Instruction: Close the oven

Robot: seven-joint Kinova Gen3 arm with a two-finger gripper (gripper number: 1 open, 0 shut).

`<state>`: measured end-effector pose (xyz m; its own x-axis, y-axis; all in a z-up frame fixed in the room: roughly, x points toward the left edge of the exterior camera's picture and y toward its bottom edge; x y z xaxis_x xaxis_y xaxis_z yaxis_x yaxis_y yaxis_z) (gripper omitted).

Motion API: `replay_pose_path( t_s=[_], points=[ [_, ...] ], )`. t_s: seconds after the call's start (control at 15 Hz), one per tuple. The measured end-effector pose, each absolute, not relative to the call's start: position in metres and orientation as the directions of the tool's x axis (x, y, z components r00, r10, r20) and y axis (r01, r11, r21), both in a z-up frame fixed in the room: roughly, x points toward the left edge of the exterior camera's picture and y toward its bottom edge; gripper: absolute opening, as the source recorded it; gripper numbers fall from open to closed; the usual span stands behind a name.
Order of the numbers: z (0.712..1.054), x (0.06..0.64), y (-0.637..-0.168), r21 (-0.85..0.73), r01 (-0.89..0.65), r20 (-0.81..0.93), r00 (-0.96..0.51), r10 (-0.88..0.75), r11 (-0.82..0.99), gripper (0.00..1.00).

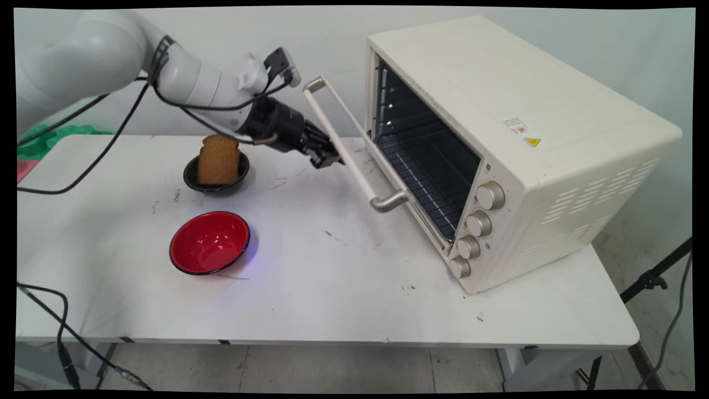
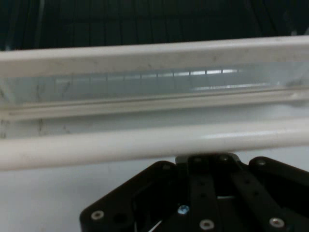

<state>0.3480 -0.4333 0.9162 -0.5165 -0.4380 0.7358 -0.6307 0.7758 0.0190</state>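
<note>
The table (image 1: 343, 299) has its widest bare stretch across the lower middle of the frame, from the red bowl (image 1: 209, 242) over to the oven (image 1: 526, 138) and down to the near edge. The oven fills the right half and its front corner stands close to the near right edge. Its door (image 1: 388, 173) hangs partly open, tilted out toward the left. With the long handle (image 1: 344, 145) reaching up and left, it narrows the room in the centre. Inside the oven a wire rack (image 1: 426, 172) shows, and four knobs (image 1: 479, 224) run down the front right.

Left of centre a black bowl (image 1: 215, 182) holds a slice of brown bread (image 1: 219, 160) standing upright. The red bowl sits below it, apart from it and empty. Both lie well left of the door's swing. A green thing (image 1: 55, 136) lies beyond the table's upper left corner. A black cable (image 1: 61, 327) droops over the lower left edge, and a stand's leg (image 1: 653, 280) shows at lower right.

The arm reaches in from the upper left, slanting down and to the right above the black bowl, with cables looping under it. The gripper (image 1: 328, 158) is right at the handle's left side, about midway along it. In the hand view the handle (image 2: 145, 143) crosses the frame just above the black linkage (image 2: 207, 193), with the door's pane (image 2: 145, 83) behind it. The claw is shut, but not around the handle.
</note>
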Motion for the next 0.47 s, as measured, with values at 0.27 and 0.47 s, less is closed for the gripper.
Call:
replay_pose_path(
  t_s=[0.27, 0.47],
  points=[
    [0.932, 0.342, -0.439, 0.015, -0.619, 0.752, -0.511, -0.417, 0.785, 0.00],
    [0.946, 0.341, -0.442, 0.008, -0.607, 0.765, -0.508, -0.396, 0.794, 0.00]
  ],
)
